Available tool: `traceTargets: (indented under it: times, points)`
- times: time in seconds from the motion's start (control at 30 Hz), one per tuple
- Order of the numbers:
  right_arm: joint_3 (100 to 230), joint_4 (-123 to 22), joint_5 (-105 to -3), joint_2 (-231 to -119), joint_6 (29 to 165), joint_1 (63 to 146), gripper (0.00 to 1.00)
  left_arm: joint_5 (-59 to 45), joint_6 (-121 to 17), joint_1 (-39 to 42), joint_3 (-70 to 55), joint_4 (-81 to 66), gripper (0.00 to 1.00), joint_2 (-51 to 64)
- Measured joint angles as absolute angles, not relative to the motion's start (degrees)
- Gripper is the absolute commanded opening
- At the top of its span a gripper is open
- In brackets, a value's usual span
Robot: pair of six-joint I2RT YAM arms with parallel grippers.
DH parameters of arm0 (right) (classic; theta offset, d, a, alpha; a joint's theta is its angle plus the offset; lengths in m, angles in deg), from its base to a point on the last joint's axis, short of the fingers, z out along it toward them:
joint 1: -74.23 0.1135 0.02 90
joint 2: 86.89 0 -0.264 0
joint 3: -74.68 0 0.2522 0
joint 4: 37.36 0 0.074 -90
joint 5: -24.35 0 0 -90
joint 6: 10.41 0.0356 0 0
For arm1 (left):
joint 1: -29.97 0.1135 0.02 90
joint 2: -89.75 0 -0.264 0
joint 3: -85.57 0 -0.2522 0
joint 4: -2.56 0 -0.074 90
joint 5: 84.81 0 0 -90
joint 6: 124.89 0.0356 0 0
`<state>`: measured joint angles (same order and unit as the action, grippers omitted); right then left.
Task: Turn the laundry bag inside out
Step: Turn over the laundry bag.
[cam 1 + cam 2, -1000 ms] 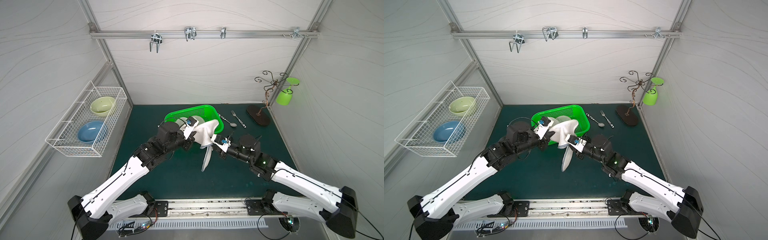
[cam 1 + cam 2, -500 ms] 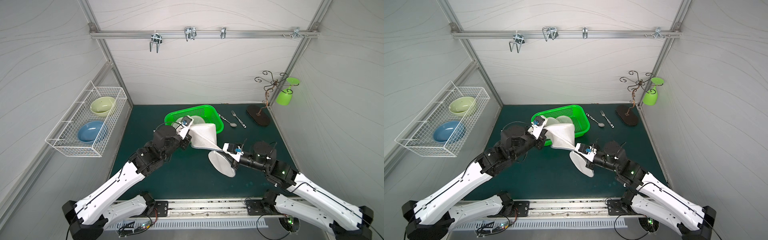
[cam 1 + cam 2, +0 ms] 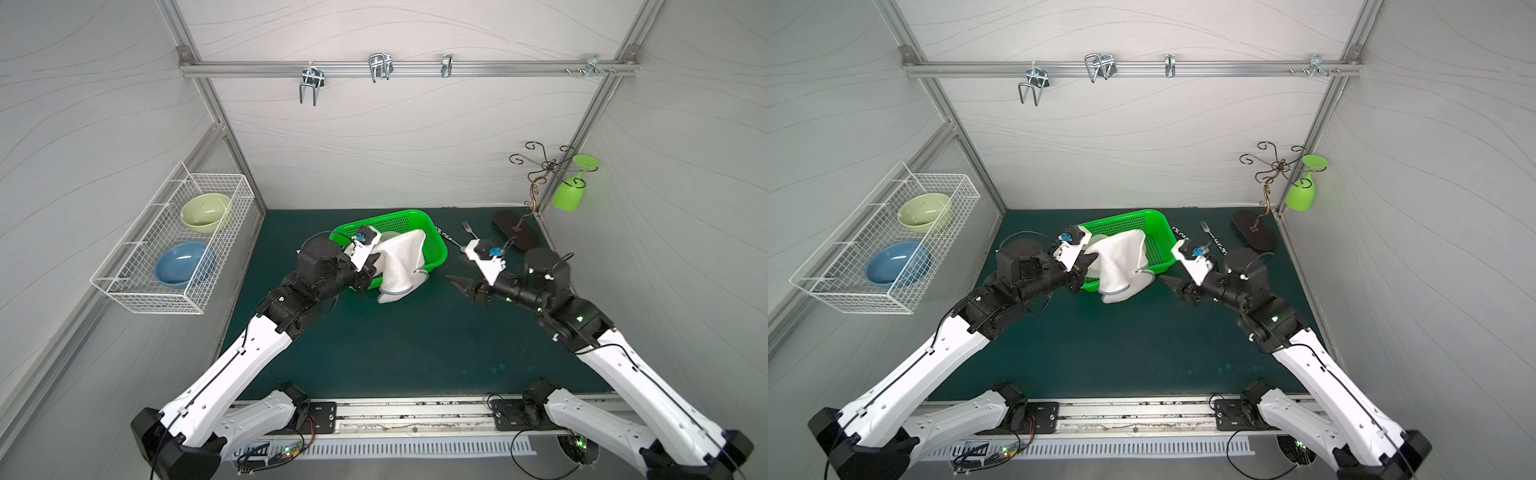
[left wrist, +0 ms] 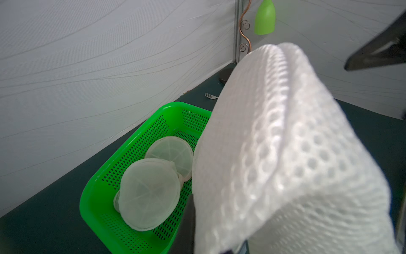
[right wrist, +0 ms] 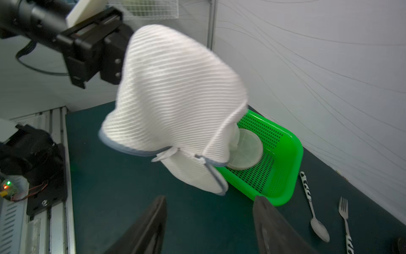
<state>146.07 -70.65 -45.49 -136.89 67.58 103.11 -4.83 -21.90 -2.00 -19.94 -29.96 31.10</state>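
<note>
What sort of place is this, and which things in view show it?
Probably a robot test cell: bare white walls on an aluminium frame, two arms mounted on a front rail, and a wire rack of bowls.

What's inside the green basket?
Two round pale discs lie inside the green basket, overlapping. The white laundry bag hangs over one end, so anything there is hidden.

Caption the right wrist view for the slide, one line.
Mesh laundry bag hangs from the left tool by the green basket; right tool open, empty, facing it.
</note>
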Motion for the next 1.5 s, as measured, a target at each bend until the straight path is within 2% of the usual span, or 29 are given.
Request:
traceTargets:
  times: [0.1,0.3,0.43,0.67,0.73,0.8,0.87,0.93,0.97,1.07,1.1,1.13,1.3,1.4,1.5]
  points:
    - [146.1,-74.0,-39.3,-135.8,66.4,98.4,0.70,-13.4,-20.6,-1.1,-19.9,-30.3,0.00,30.5]
    - [146.4,-77.4,-30.1,-135.0,60.3,98.5,0.72,-31.7,-18.6,-0.8,-19.9,-28.2,0.00,29.3]
    - [147.6,-78.9,-26.5,-135.1,56.7,99.5,0.63,-40.0,-18.7,-0.8,-19.9,-25.7,0.00,28.2]
    - [148.7,-80.9,-21.5,-135.6,52.6,103.3,0.40,-46.3,-19.3,-0.8,-19.9,-24.1,0.00,26.6]
    - [149.0,-81.2,-20.5,-136.0,52.1,103.5,0.29,-46.8,-19.5,-0.8,-19.9,-23.9,0.00,26.4]
    - [149.2,-81.4,-19.7,-136.4,51.8,103.7,0.12,-47.2,-19.9,-0.8,-19.9,-23.5,0.00,25.9]
    - [149.3,-81.8,-19.5,-136.6,52.1,103.7,0.00,-47.2,-20.6,-0.7,-19.9,-23.0,0.00,25.5]
    - [149.3,-81.6,-19.8,-136.7,52.3,103.6,0.00,-46.9,-21.7,-0.5,-19.9,-22.2,0.00,25.1]
    - [149.3,-81.5,-20.1,-136.8,52.9,103.6,0.00,-46.5,-22.4,-0.5,-20.0,-21.5,0.12,24.8]
    - [149.3,-81.1,-22.2,-136.8,54.3,103.6,0.00,-43.5,-25.0,-0.5,-20.3,-18.7,0.58,24.0]
    - [149.3,-80.9,-23.6,-136.8,55.2,103.6,0.00,-41.7,-25.8,-0.5,-20.3,-18.1,0.70,23.7]
    - [149.3,-80.6,-25.6,-136.8,56.8,103.6,0.00,-39.2,-26.8,-0.5,-20.3,-17.5,0.76,23.5]
    - [149.5,-80.8,-39.4,-137.5,66.4,103.6,0.00,-24.0,-30.4,-0.5,-20.3,-17.4,0.81,24.8]
    - [150.0,-82.8,-46.3,-138.1,71.0,103.7,0.00,-15.6,-31.1,-0.4,-20.9,-18.5,0.81,29.1]
    - [151.6,-85.0,-50.8,-139.2,73.8,103.7,0.00,-11.8,-31.0,-0.2,-22.1,-20.3,0.77,35.2]
